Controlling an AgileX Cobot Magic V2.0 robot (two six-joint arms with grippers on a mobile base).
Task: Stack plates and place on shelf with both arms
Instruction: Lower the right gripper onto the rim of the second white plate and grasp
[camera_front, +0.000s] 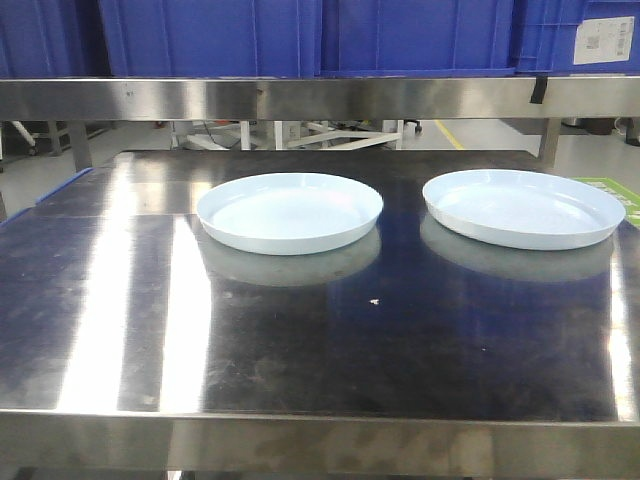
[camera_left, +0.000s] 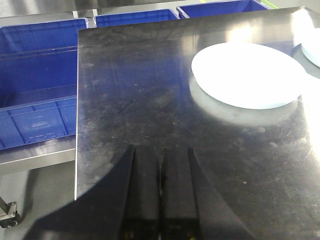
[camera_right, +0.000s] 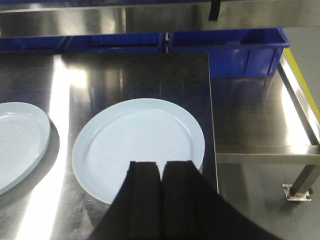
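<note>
Front: left plate (camera_front: 289, 212) mid-frame, right plate (camera_front: 523, 208) at right, both round, flat, rims up, apart on counter (camera_front: 300, 340); white label (camera_front: 597, 38) on blue bin (camera_front: 420, 35), upper right, unreadable | Left wrist: left end effector (camera_left: 161, 150) bottom centre, fingers together, empty; left plate (camera_left: 248, 75) upper right | Right wrist: right end effector (camera_right: 160, 165) fingers together over right plate's (camera_right: 138, 145) near rim, contact unclear

A scuffed steel table (camera_front: 300, 340) carries two pale blue plates, left (camera_front: 289, 211) and right (camera_front: 523, 207), apart.

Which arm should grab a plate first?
Right. The right black gripper, shut, hangs over the rim of the right pale blue round plate; the left black gripper sits over bare steel table.
</note>
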